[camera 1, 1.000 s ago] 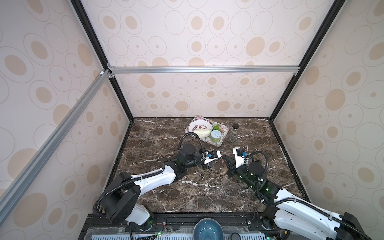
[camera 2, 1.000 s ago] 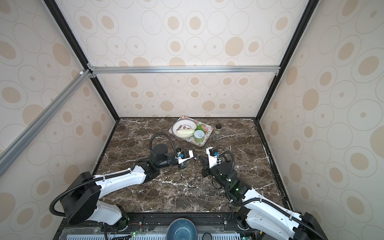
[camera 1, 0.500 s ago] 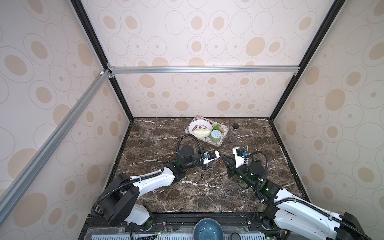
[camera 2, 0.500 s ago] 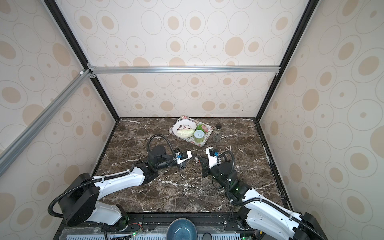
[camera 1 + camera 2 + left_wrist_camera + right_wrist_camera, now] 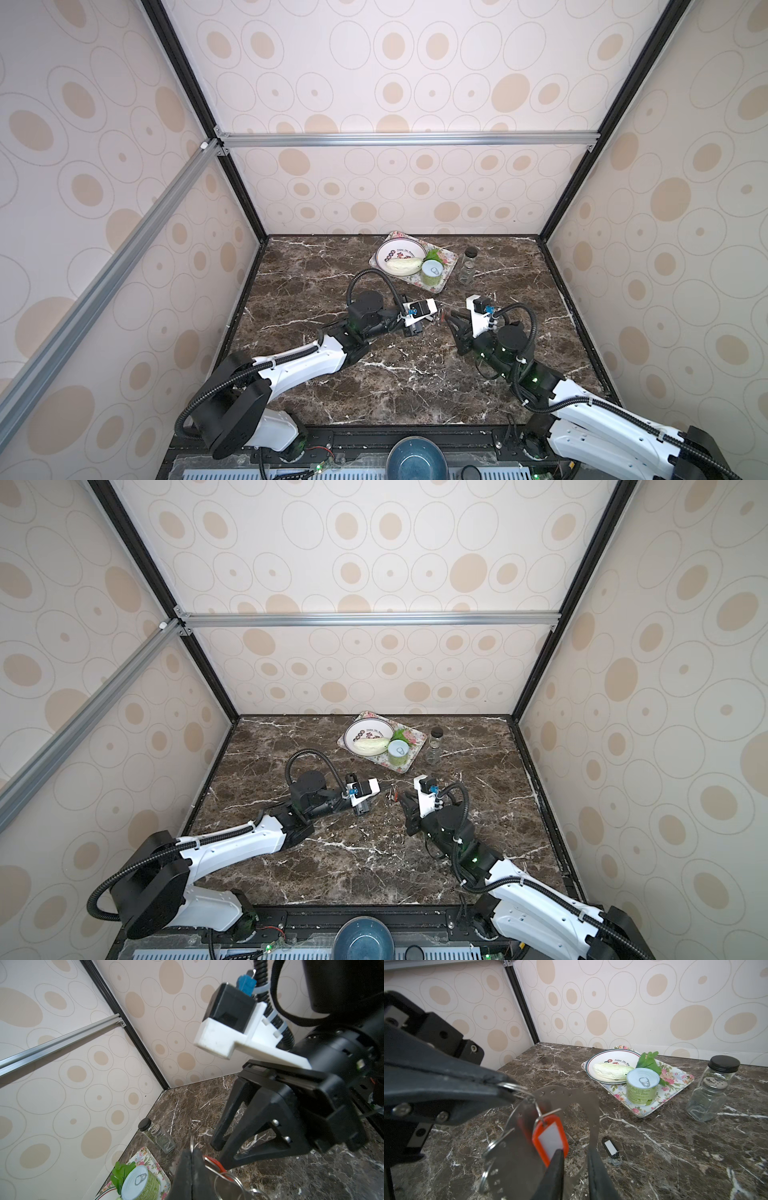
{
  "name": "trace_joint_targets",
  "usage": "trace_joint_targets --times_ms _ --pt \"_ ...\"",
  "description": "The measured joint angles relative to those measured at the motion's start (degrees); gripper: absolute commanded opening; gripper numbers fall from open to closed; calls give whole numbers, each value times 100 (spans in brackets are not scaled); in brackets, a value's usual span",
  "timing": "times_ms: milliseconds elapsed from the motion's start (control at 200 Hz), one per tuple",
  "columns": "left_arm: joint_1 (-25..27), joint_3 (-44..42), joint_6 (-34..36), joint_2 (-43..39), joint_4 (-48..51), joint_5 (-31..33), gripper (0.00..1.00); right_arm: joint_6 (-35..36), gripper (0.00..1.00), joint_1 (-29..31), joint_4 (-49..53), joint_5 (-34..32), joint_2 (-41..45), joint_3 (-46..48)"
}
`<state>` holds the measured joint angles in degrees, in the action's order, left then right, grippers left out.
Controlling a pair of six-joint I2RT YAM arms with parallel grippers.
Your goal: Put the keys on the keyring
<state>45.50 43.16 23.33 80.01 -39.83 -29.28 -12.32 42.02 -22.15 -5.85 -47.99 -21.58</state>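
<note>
Veined marble table [image 5: 675, 1147], flat perforated keyring [image 5: 512, 1157]

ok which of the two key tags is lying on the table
The black tag with the white label: it lies flat on the table. The red tag hangs off the keyring in the left gripper.

Plate [image 5: 602, 1057]: "Enjoy The M…", rest hidden. Can [image 5: 641, 1091] label txt illegible.

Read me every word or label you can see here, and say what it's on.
"Enjoy The": on the plate; the rest is hidden behind the leaves.
Print on the green can: too small to read.
White inserts of the red tag and the black tag: blank.
</note>
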Motion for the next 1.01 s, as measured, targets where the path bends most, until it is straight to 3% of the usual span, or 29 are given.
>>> trace_joint_targets --times_ms 285,550,1005 --pt "0 0 0 -11 0 -7 0 96 29 2 -146 334 11 83" --pt "0 0 4 -70 109 -273 0 138 46 2 -186 437 17 83" --pt "0 11 9 -74 328 -780 0 146 40 2 -188 420 17 83"
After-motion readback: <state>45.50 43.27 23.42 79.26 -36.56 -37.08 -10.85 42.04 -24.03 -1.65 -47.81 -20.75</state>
